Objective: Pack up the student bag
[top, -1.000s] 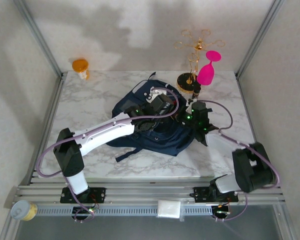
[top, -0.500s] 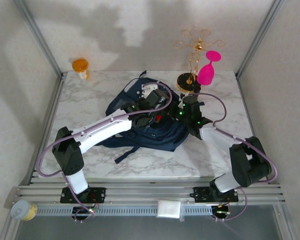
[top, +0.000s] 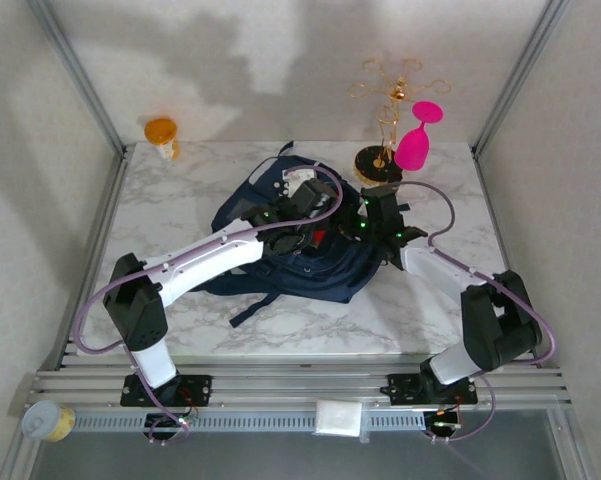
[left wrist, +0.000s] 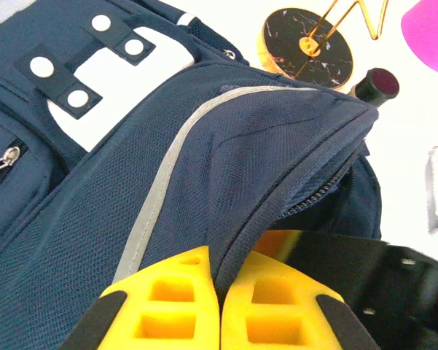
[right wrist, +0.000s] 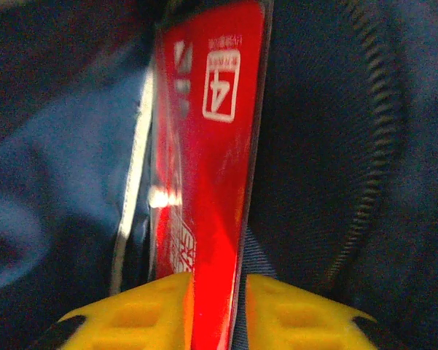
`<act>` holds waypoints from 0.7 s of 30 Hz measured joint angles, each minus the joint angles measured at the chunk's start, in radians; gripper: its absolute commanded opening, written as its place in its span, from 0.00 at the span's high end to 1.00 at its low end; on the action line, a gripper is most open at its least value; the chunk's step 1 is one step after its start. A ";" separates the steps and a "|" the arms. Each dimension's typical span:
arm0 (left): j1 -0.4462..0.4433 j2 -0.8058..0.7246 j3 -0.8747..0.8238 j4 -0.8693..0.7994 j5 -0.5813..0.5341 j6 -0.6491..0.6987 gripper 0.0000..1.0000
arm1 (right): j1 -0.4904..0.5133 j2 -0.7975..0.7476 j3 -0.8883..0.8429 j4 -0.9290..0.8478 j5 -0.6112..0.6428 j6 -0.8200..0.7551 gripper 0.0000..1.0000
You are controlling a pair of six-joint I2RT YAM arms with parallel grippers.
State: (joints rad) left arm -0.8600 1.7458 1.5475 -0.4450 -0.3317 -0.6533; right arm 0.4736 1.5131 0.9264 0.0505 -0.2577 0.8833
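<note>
The marble table (top: 180, 200) is occupied at its middle by the student bag (top: 310, 272), which lies just above the centre of the top view, between the two arms. In the left wrist view the lip of the bag's opening is seen pinched between the pressed-together fingers of the left gripper (left wrist: 220, 266) at the bottom of the frame, so that the flap is lifted and a dark gap is shown beneath it. The right gripper (right wrist: 217, 281), at the bottom centre of its own view, is part open around the lower edge of a flat red packet (right wrist: 208, 146). The packet stands on edge and is pointed into the dark interior, and a line of zip teeth (right wrist: 386, 182) is seen curving down the right of that frame. The step in hand is judged to be the feeding of the packet into the bag. It is best done if the flap is held high and taut, the packet is presented edge-on and clear of the zip teeth, and the grasp is fully released only once the packet is well inside.
</note>
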 measured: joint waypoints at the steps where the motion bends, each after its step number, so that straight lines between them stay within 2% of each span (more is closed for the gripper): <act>1: 0.003 0.000 -0.006 0.007 0.010 -0.002 0.92 | 0.003 0.005 0.003 -0.013 0.002 -0.005 0.73; 4: 0.019 0.002 -0.037 0.051 0.074 -0.016 0.95 | -0.005 -0.040 -0.001 -0.071 0.012 -0.031 0.70; 9: 0.040 0.042 -0.035 0.119 0.161 -0.072 0.96 | -0.076 -0.249 -0.060 -0.202 0.037 -0.091 0.65; 15: 0.039 0.211 0.068 0.175 0.261 -0.161 0.96 | -0.082 -0.405 -0.063 -0.402 0.108 -0.166 0.61; 17: 0.039 0.237 0.072 0.194 0.303 -0.177 0.87 | -0.075 -0.427 -0.063 -0.457 0.130 -0.190 0.60; 19: 0.039 0.238 0.071 0.198 0.330 -0.183 0.66 | -0.051 -0.435 -0.060 -0.509 0.152 -0.212 0.59; 21: 0.041 0.212 0.051 0.225 0.352 -0.181 0.57 | -0.013 -0.435 -0.059 -0.546 0.170 -0.226 0.57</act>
State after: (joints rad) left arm -0.8192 1.9579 1.5990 -0.2199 0.0208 -0.8341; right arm 0.4603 1.0779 0.8677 -0.4957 -0.0875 0.6571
